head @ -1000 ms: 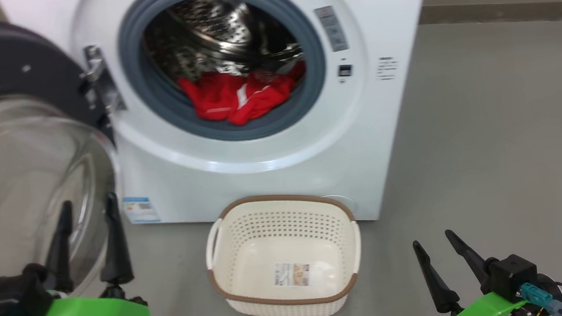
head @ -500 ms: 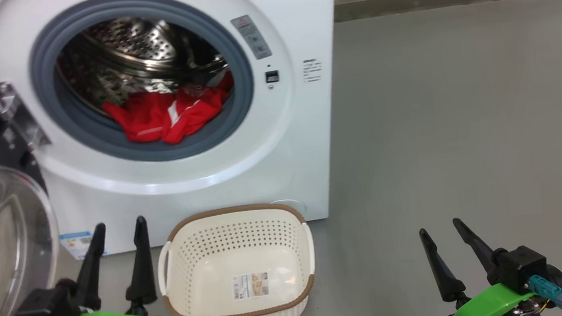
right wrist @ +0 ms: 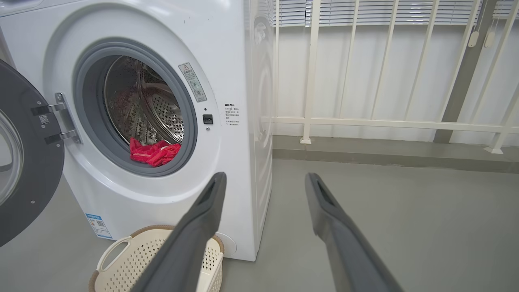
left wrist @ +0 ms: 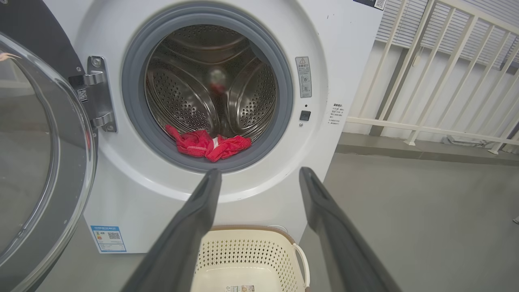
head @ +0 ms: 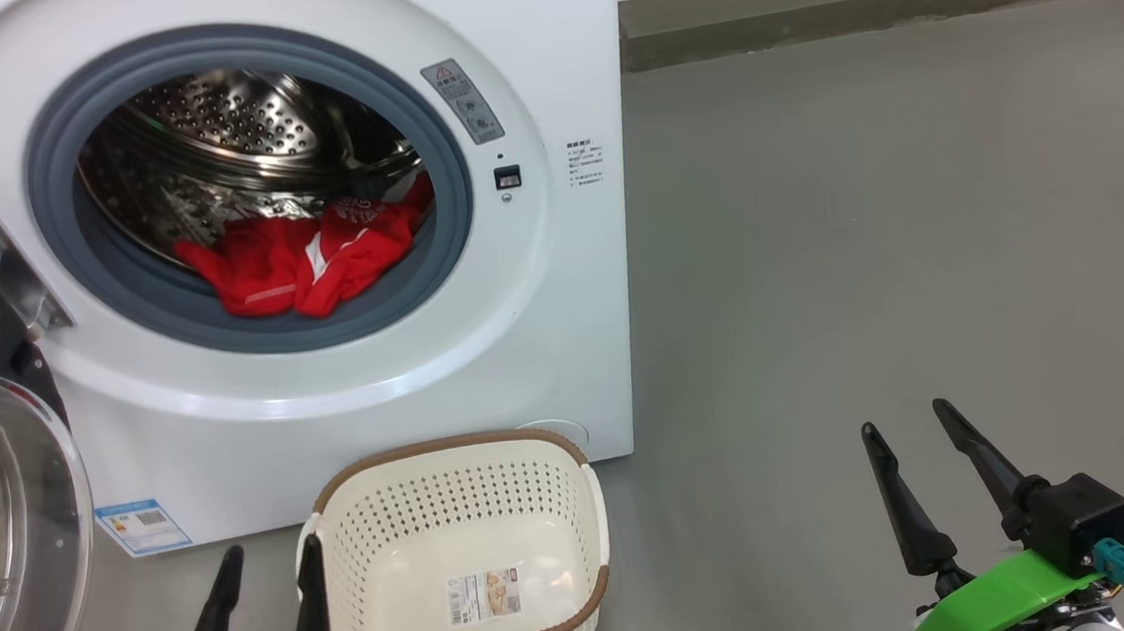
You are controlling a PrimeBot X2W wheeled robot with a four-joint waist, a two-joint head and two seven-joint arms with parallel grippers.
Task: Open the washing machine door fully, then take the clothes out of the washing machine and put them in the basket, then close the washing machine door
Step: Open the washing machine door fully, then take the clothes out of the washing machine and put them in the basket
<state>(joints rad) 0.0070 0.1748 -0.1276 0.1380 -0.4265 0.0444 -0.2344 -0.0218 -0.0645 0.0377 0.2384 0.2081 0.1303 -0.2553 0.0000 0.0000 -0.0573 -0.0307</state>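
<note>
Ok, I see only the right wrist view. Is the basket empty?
Observer: Yes, the basket holds just a paper label.
Operator: Where is the left gripper?
Observer: The left gripper is open, low by the basket's left side.
Operator: Any clothes deeper in the drum?
Observer: No, the clothes lie at the front; the drum behind them looks bare.

The right gripper [right wrist: 264,178] holds its dark fingers spread wide on nothing, facing the white washing machine [right wrist: 227,61], whose door [right wrist: 36,182] is swung out at the left, with red clothes [right wrist: 154,153] in the drum and the cream basket [right wrist: 138,251] on the floor in front.
</note>
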